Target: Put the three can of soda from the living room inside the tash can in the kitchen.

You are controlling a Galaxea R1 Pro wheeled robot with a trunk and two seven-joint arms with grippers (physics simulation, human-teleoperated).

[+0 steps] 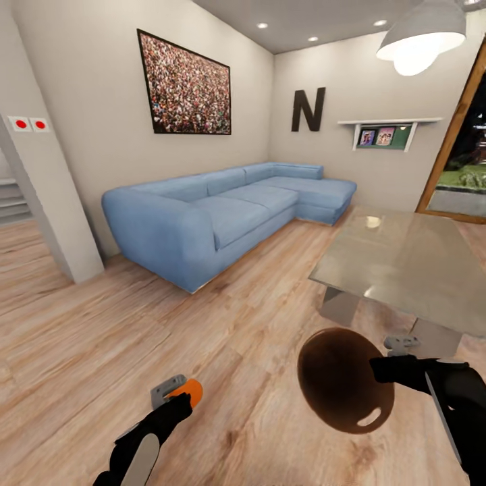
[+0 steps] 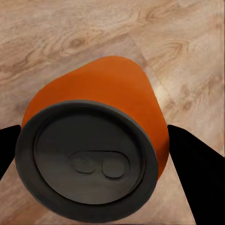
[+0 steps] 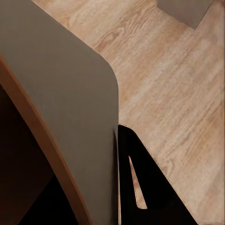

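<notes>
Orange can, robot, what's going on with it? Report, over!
Left tool shut on the orange can. Right tool gripping the trash can by its rim. Living room, sofa ahead, grey table to the right.

Sofa (image 1: 223, 216) plain light blue; floor (image 1: 81, 351) pale wood-grain planks; letter N (image 1: 308, 109) black on a beige wall. Soda can (image 2: 101, 140) orange with dark grey top (pull-tab outline visible). Trash can (image 1: 344, 388) brown inside, grey outside (image 3: 61, 108).
</notes>
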